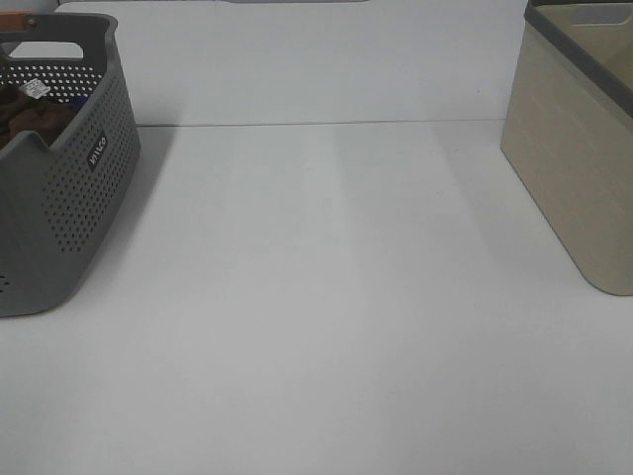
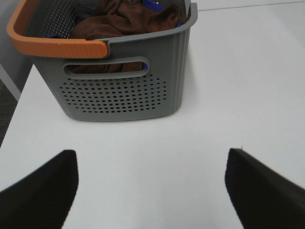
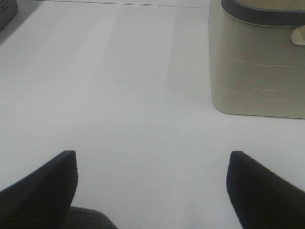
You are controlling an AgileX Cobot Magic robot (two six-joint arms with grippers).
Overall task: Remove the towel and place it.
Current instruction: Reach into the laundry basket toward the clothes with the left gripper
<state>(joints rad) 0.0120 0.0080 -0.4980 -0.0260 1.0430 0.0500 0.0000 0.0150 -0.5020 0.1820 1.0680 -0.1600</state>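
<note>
Plain from left wrist: towel (image 2: pixel 126 21) bunched in orange-handled grey basket (image 2: pixel 119 90); from high, barely glimpsed at ten o'clock. Spread apart, empty: left claw (image 2: pixel 151 153), right claw (image 3: pixel 152 154).

We see a plain white table (image 1: pixel 316 297) filling the overhead view, its far edge meeting the wall at twelve o'clock. At about nine o'clock a grey perforated basket (image 1: pixel 69 198) with an orange grip on its rim stands on it. At about two o'clock, well apart from the basket, a beige bin (image 1: pixel 574 168) with a dark grey rim stands upright.
</note>
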